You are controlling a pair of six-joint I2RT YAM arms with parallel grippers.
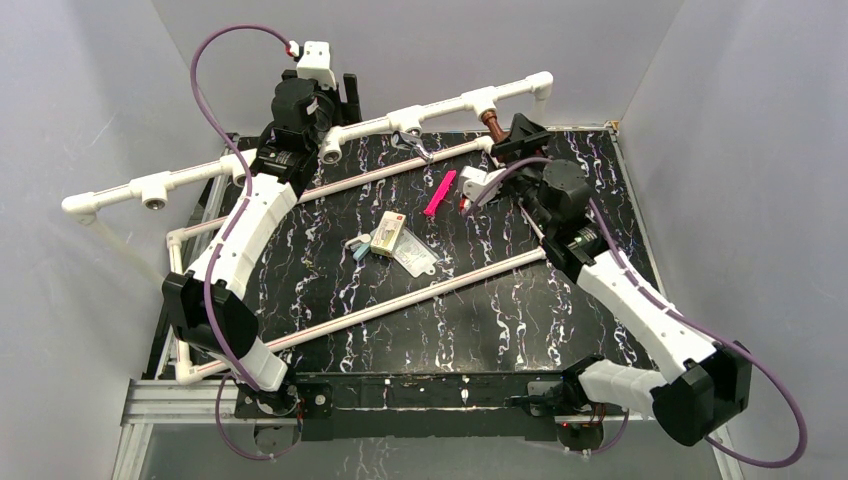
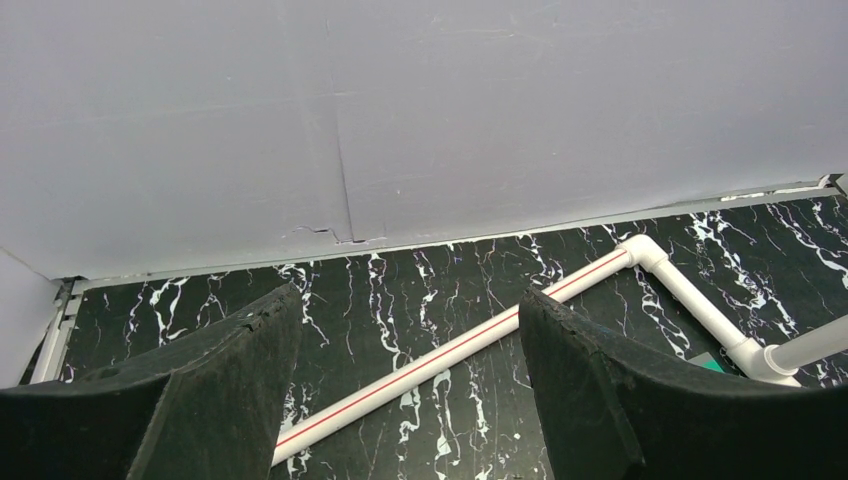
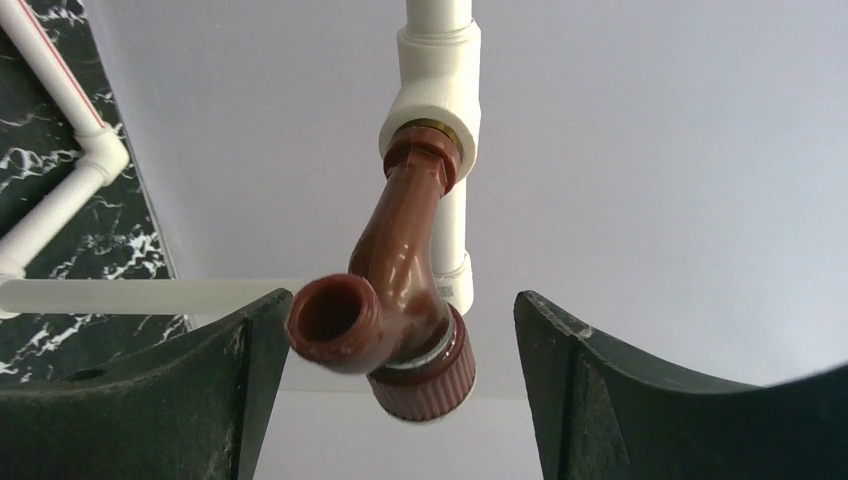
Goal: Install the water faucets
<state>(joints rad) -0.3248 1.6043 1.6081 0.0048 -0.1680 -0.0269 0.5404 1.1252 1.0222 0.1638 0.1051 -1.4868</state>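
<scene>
So the black marbled tabletop takes up most of the overhead view. A raised white pipe rail runs across it from the near left up to the far right, and a low pipe frame of thinner tubes lies flat on the surface under it. The left arm reaches to the far side, and its left tool is spread wide with nothing in it, just looking down at the frame and the back wall. The right arm stretches toward the far right end of the rail. Its right tool is also spread wide, one finger on each side of the reddish-brown faucet without clamping it. The left finger sits just beside the spout mouth, and I can't tell if it actually touches. That faucet has its threaded end sitting in a tee socket on the rail, with the spout bending toward the wrist camera. The silver faucet is up at the second tee from the right on the rail, but it's too small to see how well it's seated. Mid-tabletop there's a pink strip, with a little box and a clear bag nearer in.
</scene>
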